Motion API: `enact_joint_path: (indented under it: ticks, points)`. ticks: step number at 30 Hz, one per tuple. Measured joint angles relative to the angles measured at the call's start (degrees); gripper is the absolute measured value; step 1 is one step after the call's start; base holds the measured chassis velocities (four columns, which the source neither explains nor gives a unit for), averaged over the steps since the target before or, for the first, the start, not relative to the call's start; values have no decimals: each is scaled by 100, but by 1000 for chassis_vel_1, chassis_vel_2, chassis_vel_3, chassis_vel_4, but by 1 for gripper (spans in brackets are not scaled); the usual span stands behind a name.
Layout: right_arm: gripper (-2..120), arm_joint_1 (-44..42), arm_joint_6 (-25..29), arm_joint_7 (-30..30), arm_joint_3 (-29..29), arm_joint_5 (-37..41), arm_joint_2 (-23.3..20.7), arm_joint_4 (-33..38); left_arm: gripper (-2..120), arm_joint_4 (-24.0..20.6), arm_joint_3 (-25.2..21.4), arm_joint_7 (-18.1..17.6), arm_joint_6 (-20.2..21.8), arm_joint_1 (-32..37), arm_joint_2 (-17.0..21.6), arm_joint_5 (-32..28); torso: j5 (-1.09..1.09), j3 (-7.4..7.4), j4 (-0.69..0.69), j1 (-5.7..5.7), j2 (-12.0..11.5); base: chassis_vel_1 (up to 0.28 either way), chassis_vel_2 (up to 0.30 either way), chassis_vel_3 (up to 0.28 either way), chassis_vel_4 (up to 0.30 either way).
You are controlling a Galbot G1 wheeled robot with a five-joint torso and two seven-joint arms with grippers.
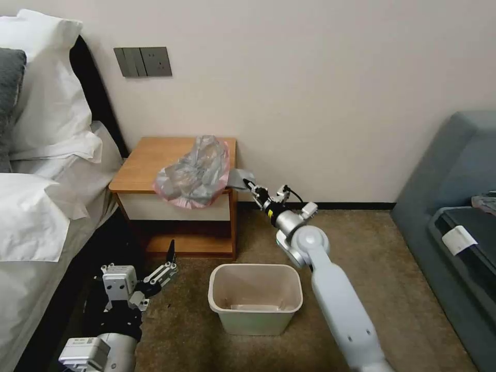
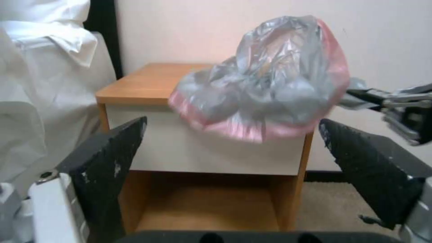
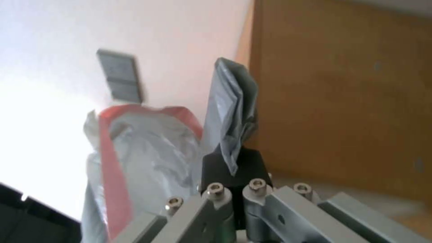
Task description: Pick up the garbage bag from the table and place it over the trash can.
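Bag (image 1: 194, 173) on nightstand (image 1: 150, 160), corner in right tool (image 1: 251, 185).

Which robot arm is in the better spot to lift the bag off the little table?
The right. Its end effector is already pinched on a grey corner of the garbage bag at the table edge. The left end effector hangs open, at about table height, beside the trash can.

The garbage bag (image 1: 194, 173) lay on the table (image 1: 150, 160), overhanging its near right corner. The trash can (image 1: 255, 297) stood on the floor, nearer than the table and to its right. A bed (image 1: 41, 206) adjoined the table's left side.
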Motion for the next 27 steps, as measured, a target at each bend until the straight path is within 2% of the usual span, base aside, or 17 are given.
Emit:
enact_joint_path:
  ticks: [1,3,4,6,8,11,12,15,27]
  points:
    - [0,0,0,0,0,0,0,0,100,0,0,0,0,0,0,0,0,0,0,0,0,0,0,0,0]
    - [0,-335,37,319,-65,125,-120,698,100,0,27,-1,-44,-78,4,13,0,0,1,0,0,0,0,0,0]
    - [0,-335,37,319,-65,125,-120,698,100,0,27,-1,-44,-78,4,13,0,0,1,0,0,0,0,0,0]
    - [0,-730,48,569,-80,129,-222,1406,100,0,44,-3,-71,-121,9,20,-1,0,1,0,0,0,0,0,0]
    - [0,-898,47,592,-79,61,-260,1619,100,0,46,-4,-74,-125,8,21,0,0,1,0,0,0,0,0,0]
    - [0,-1655,-2,620,-55,-120,-440,2353,100,0,47,-6,-95,-135,30,47,0,0,0,-1,0,0,0,0,0]
    - [0,-1655,-2,620,-55,-120,-440,2353,100,0,47,-6,-95,-135,30,47,0,0,0,-1,0,0,0,0,0]
    - [0,-2456,-67,613,-58,-438,-626,2928,100,0,47,-11,-196,-183,163,160,0,-1,-1,-1,0,0,0,0,0]
    - [0,-3378,-229,465,266,-1255,-913,3199,100,1,134,-21,-250,-358,239,193,-1,1,1,-1,0,0,0,0,0]
